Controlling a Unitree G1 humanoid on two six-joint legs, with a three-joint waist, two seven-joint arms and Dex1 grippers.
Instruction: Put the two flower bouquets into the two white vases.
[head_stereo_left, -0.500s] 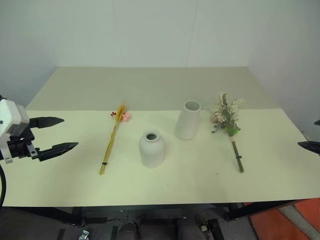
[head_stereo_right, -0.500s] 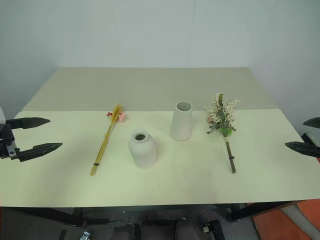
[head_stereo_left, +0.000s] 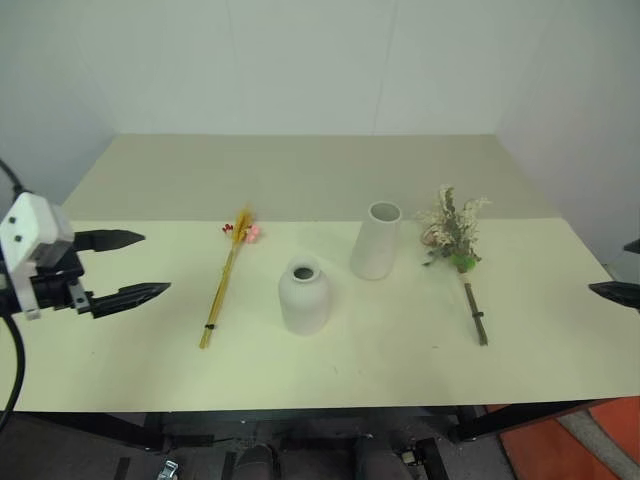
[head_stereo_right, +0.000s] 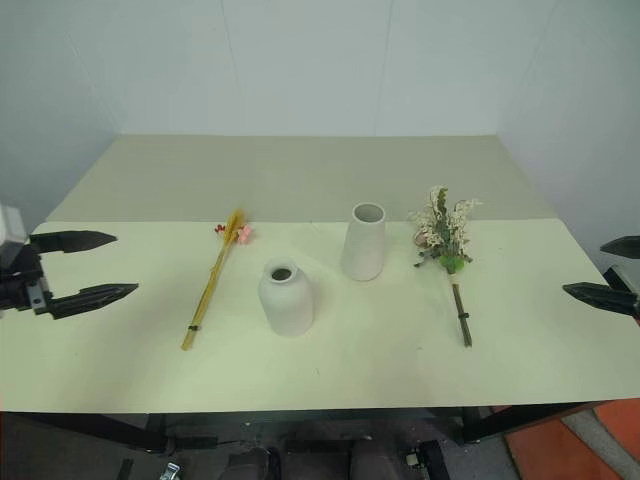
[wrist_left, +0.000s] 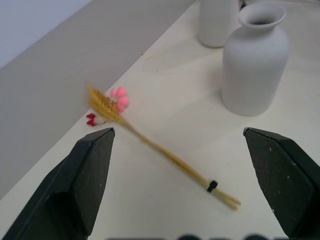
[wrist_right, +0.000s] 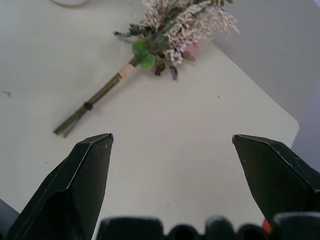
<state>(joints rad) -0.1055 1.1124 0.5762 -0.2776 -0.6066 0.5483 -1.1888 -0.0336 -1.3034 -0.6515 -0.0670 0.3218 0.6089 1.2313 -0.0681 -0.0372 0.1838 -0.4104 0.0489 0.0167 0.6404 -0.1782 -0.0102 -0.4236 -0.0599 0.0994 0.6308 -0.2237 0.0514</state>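
The pale bench (head_stereo_left: 400, 370) carries everything. The tall vase (head_stereo_left: 376, 240) stands beside the bottle vase (head_stereo_left: 303, 296), both empty. The bushy bouquet (head_stereo_left: 458, 250) lies flat right of them, the slim yellow spray (head_stereo_left: 226, 278) left. Left claw (head_stereo_left: 125, 267) and right claw (head_stereo_right: 605, 270) hover at the edges, jaws wide, empty.

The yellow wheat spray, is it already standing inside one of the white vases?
No, the yellow wheat spray lies flat on the table, left of the shorter rounded vase and apart from it.
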